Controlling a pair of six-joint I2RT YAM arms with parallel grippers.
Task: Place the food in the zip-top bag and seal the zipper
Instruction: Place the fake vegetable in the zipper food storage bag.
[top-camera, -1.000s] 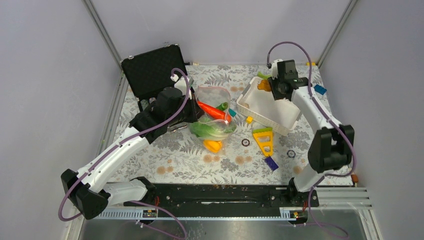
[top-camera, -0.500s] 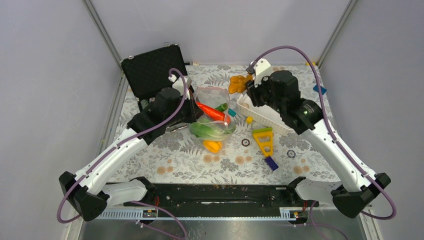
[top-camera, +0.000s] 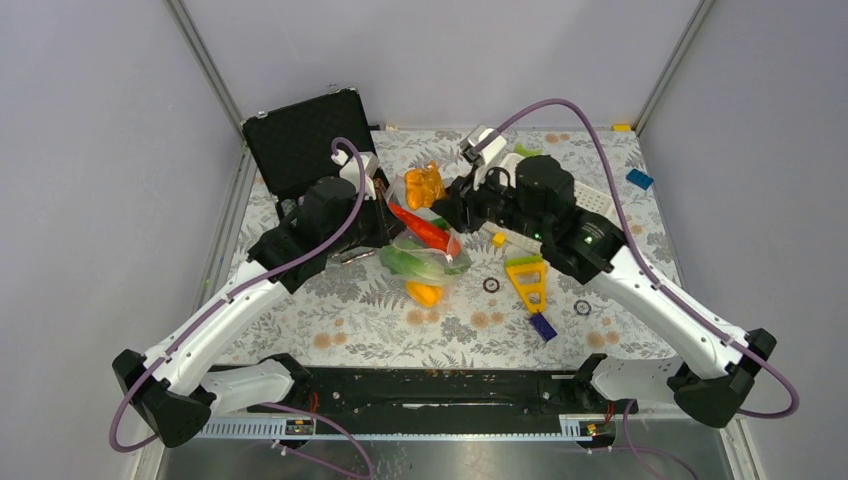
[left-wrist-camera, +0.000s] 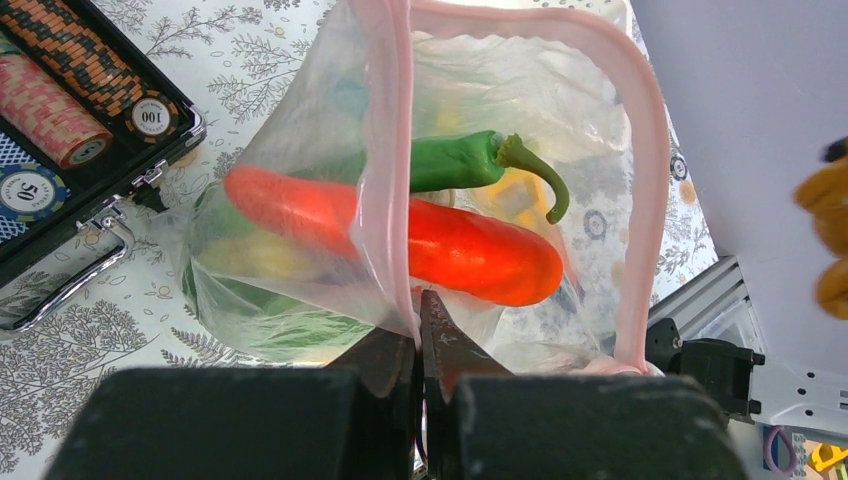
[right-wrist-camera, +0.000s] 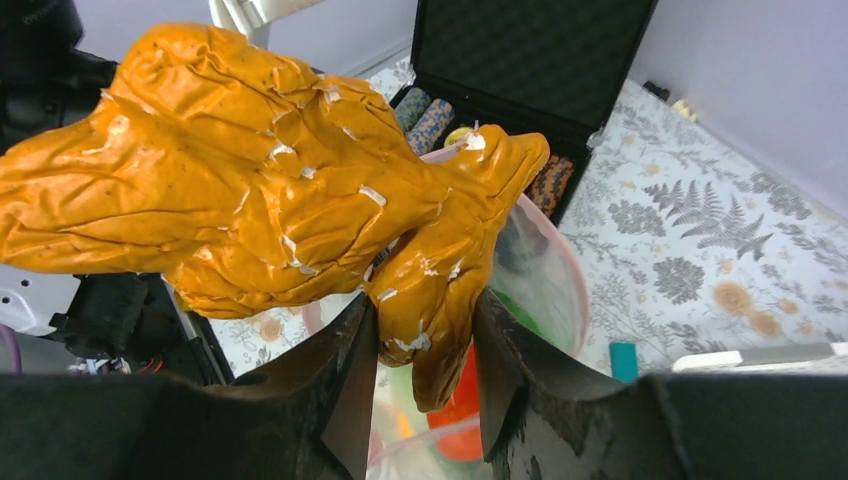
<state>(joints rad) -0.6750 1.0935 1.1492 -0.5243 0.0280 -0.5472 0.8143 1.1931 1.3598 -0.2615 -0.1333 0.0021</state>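
— Where's the bag (top-camera: 428, 240)?
— On the leaf-print tablecloth (top-camera: 650, 250), grey walls (top-camera: 100, 150) around. Left gripper (left-wrist-camera: 421, 335) pinches its pink strip (left-wrist-camera: 385, 150); right gripper (right-wrist-camera: 420, 380) clamps the orange lump (right-wrist-camera: 250, 170) over its mouth.

The right gripper (top-camera: 447, 203) holds a lumpy orange plastic toy food (top-camera: 423, 187) above the clear plastic bag (top-camera: 432, 250), with the left gripper (top-camera: 383, 226) at its edge.
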